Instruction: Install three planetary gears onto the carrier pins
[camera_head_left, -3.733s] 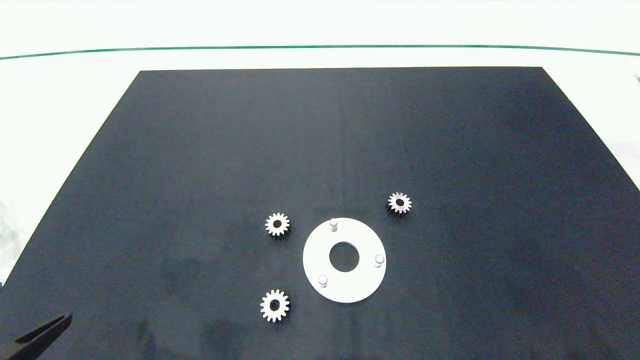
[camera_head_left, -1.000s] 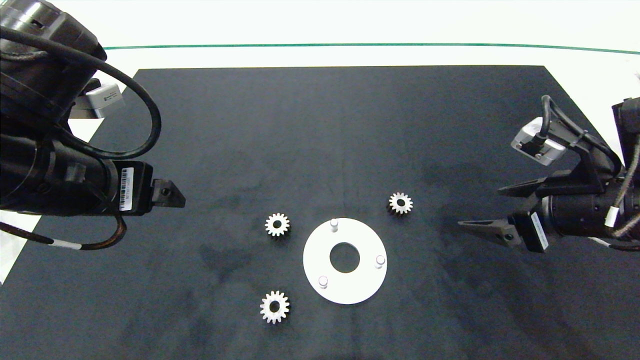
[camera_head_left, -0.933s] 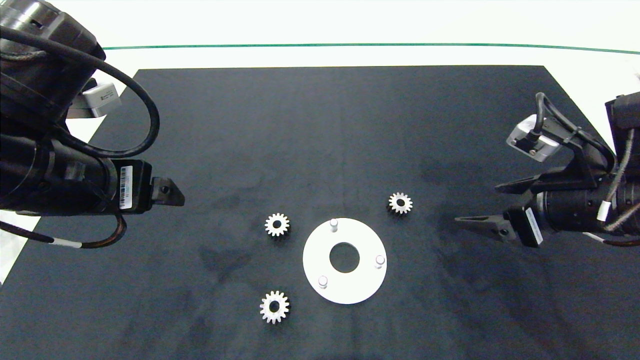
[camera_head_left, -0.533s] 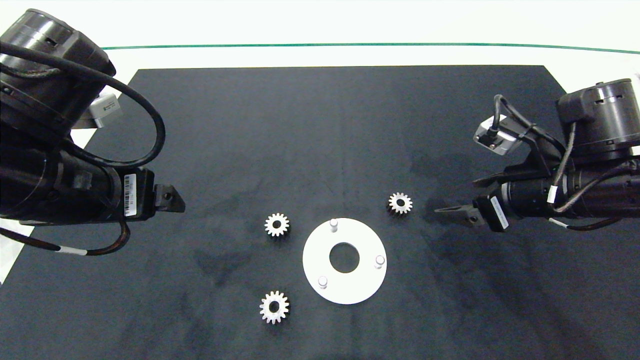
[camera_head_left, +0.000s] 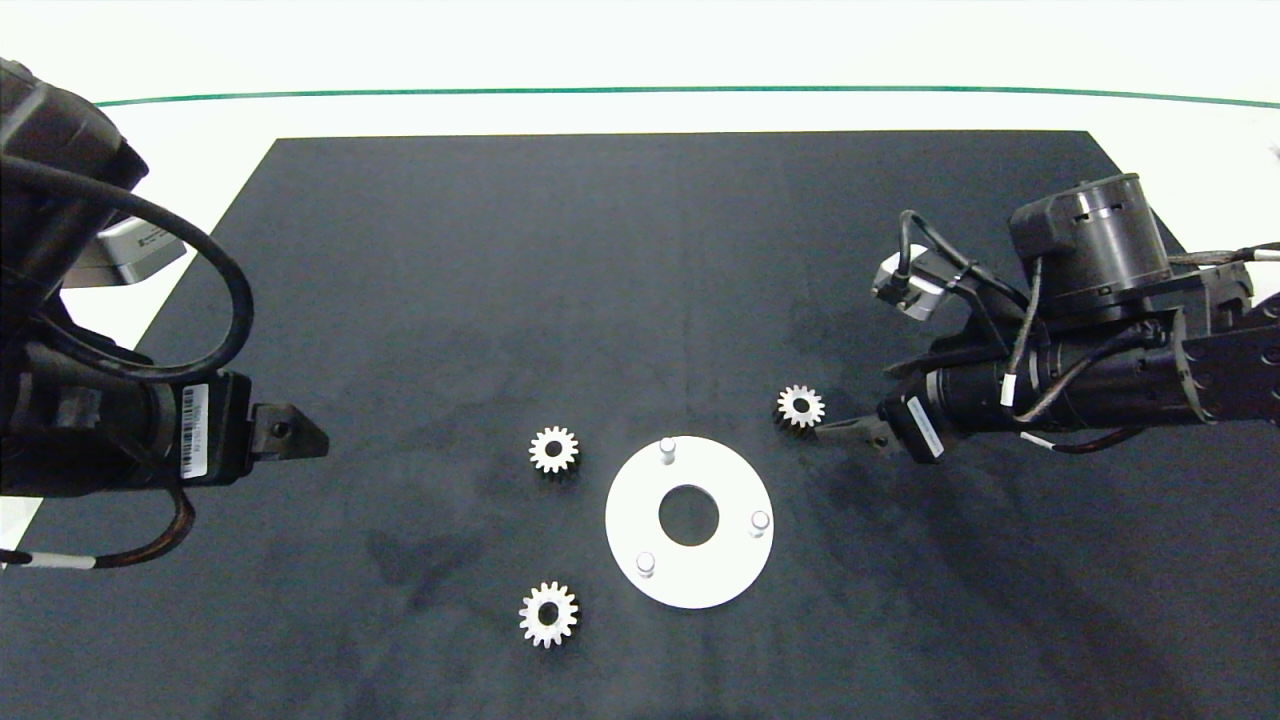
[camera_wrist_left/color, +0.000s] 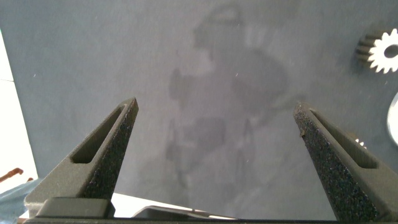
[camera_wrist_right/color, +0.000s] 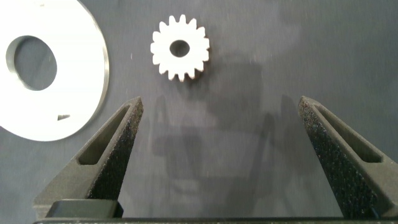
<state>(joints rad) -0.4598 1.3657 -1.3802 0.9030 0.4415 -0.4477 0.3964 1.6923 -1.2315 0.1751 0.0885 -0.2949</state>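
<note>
All three gears (camera_head_left: 801, 406) lie loose on the mat (camera_head_left: 640, 250) around the disc (camera_head_left: 690, 570), its pins (camera_head_left: 667, 449) bare. The right gripper (camera_wrist_right/color: 217, 109) has swung in from the mat's right edge, jaws spread, and now sits just beside the right-hand gear, so pickup looks imminent. The left gripper (camera_wrist_left/color: 214, 109), also spread wide, has drawn back toward the left edge.

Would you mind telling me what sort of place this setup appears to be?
Probably a robotics lab test bench: a plain black mat on a white table, loose planetary gears beside a white disc, and the right gripper nearing one gear.
</note>
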